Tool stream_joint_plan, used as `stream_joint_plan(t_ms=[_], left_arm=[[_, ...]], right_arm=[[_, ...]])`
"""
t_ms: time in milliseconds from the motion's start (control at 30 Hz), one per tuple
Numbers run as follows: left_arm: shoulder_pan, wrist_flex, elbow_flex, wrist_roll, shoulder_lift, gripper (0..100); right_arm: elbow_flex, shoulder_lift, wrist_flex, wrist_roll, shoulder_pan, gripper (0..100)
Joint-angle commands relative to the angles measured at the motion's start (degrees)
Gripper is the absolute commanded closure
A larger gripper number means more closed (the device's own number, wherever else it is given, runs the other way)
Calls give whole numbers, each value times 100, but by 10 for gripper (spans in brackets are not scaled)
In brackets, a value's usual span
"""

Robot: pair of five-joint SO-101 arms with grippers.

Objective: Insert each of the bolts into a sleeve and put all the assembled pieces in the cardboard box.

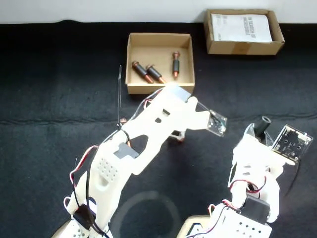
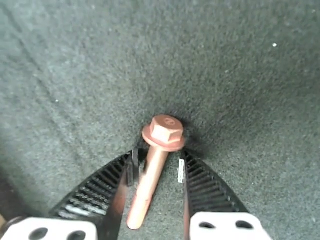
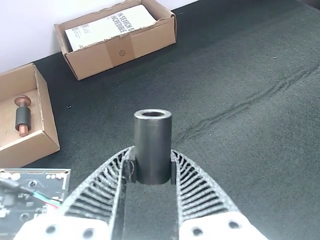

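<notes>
High view: two white arms stand over a black cloth [image 1: 49, 74]. There are two cardboard boxes at the far edge. The nearer, open cardboard box [image 1: 132, 59] holds three assembled pieces. Two of them [image 1: 142, 72] [image 1: 155, 74] lie side by side at a slant, and the third [image 1: 176, 64] lies apart from them, nearer the box's right wall. The second box [image 1: 213, 45], off to the right, holds one printed booklet [image 1: 241, 27]. The left arm [image 1: 148, 134] stretches across the middle of the cloth, its wrist just in front of the open box. The right gripper [image 1: 260, 131] is at the lower right, with one dark sleeve [image 1: 264, 122] sticking out of it.

Left wrist view: one copper bolt [image 2: 150, 180] lies on the cloth, its hexagonal flanged head showing its end face to the camera. The left gripper [image 2: 157, 160] straddles the shaft just behind the head. Its jaws are spread, with a little gap showing on each side of the shaft. One ribbed black finger [image 2: 100, 190] stands on either side of the bolt.

Right wrist view: the right gripper [image 3: 151, 156] pinches the one sleeve [image 3: 152, 145] on both sides near its lower end. The sleeve stands upright above the cloth with its hollow top showing. The open box [image 3: 45, 120] is beyond it to one side, with one assembled piece [image 3: 22, 116] visible inside. The box with the booklet [image 3: 125, 47] is farther back. One circuit board [image 3: 30, 192] sits close beside the gripper.
</notes>
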Motion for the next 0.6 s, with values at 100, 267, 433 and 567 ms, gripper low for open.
stream_joint_plan(t_ms=[100, 267, 433, 567], left_arm=[[303, -62, -171, 26, -31, 854], [567, -62, -171, 35, -31, 854], [593, -176, -171, 35, -4, 909], [585, -141, -127, 35, 4, 979]], right_arm=[[-4, -84, -13, 79, 127, 991], [-4, -84, -13, 79, 127, 991], [-4, -84, -13, 79, 180, 991], [-13, -84, -22, 79, 312, 991]])
